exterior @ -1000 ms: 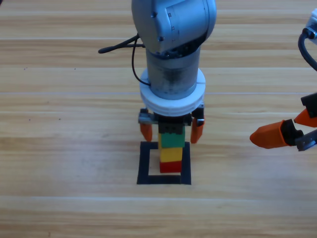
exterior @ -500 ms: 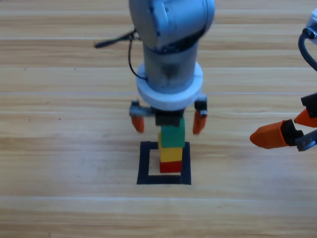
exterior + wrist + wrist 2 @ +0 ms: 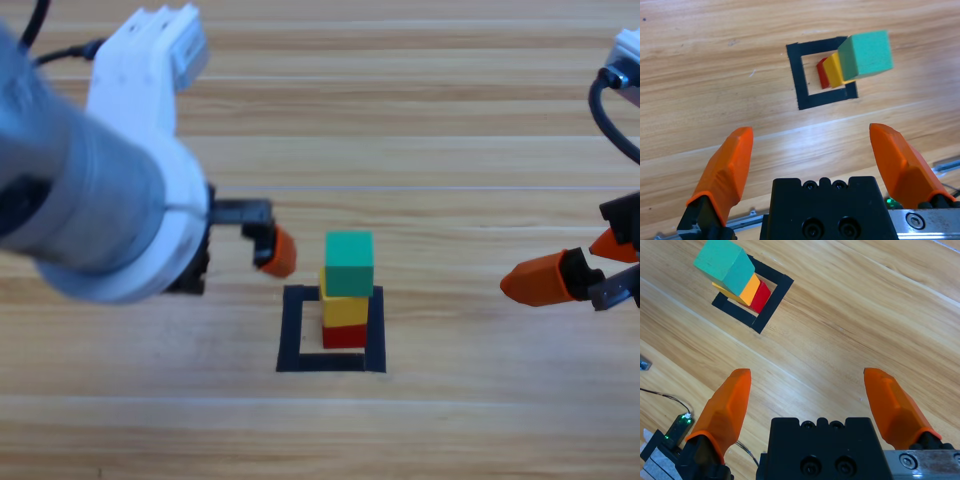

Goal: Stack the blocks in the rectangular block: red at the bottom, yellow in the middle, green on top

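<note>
Inside the black tape rectangle [image 3: 292, 330] stands a stack of three cubes: red [image 3: 345, 336] at the bottom, yellow [image 3: 345, 310] in the middle, green [image 3: 349, 262] on top. The green cube sits turned a little against the yellow one. My left gripper [image 3: 811, 131] is open and holds nothing, raised to the left of the stack, with one orange fingertip [image 3: 275, 250] showing beside the green cube. The left wrist view looks down on the stack [image 3: 865, 52] and the rectangle [image 3: 801, 85]. My right gripper [image 3: 565, 268] waits open at the right edge, apart from the stack [image 3: 722, 265].
The bulky left arm [image 3: 90, 210] fills the upper left of the high view and hides the table beneath it. Bare wooden table [image 3: 450, 150] surrounds the rectangle. A cable and a small green-lit board [image 3: 682, 422] lie at the table's edge in the right wrist view.
The left arm has lifted off the stack and swung away to the left, jaws open. The green cube stays on top. The right arm has barely moved.
</note>
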Tool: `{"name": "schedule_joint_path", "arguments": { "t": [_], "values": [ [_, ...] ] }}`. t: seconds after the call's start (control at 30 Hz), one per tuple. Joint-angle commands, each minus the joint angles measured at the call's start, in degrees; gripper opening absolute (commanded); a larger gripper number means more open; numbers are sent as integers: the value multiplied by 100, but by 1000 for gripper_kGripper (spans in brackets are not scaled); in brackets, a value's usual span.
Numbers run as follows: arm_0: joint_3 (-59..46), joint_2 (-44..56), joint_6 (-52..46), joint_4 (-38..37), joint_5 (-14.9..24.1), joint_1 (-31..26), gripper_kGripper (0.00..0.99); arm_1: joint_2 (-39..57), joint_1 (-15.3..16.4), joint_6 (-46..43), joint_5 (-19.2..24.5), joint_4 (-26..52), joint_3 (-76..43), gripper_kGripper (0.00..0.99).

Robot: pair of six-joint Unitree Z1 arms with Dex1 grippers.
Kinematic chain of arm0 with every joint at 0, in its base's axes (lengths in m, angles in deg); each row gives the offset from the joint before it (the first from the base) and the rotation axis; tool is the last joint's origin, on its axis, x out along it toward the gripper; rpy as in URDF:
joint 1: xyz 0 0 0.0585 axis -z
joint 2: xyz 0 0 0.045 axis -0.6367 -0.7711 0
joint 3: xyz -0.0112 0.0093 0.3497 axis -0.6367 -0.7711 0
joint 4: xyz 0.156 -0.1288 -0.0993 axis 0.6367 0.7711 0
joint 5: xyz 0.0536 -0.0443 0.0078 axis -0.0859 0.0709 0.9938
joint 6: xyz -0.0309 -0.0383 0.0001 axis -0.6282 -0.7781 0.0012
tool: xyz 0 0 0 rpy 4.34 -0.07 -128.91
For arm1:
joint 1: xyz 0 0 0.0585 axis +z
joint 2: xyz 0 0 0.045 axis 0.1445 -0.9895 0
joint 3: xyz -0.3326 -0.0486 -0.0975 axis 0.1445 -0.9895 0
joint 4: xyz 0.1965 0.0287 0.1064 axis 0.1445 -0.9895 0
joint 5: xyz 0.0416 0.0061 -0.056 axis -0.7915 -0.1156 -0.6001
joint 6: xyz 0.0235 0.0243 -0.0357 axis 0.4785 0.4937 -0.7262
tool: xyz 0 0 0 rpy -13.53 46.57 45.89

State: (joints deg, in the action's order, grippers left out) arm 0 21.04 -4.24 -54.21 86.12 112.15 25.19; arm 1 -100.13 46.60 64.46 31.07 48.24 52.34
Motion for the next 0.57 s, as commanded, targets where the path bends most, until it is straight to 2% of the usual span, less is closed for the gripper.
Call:
{"name": "schedule_joint_path", "arguments": {
  "t": [0.03,0.57],
  "values": [
    [-457,239,133,-236,85,206,990,-208,-147,-37,-57,83,-48,989],
    [-791,555,415,-447,120,206,990,-252,-147,-37,-57,74,-31,989]
  ]
}}
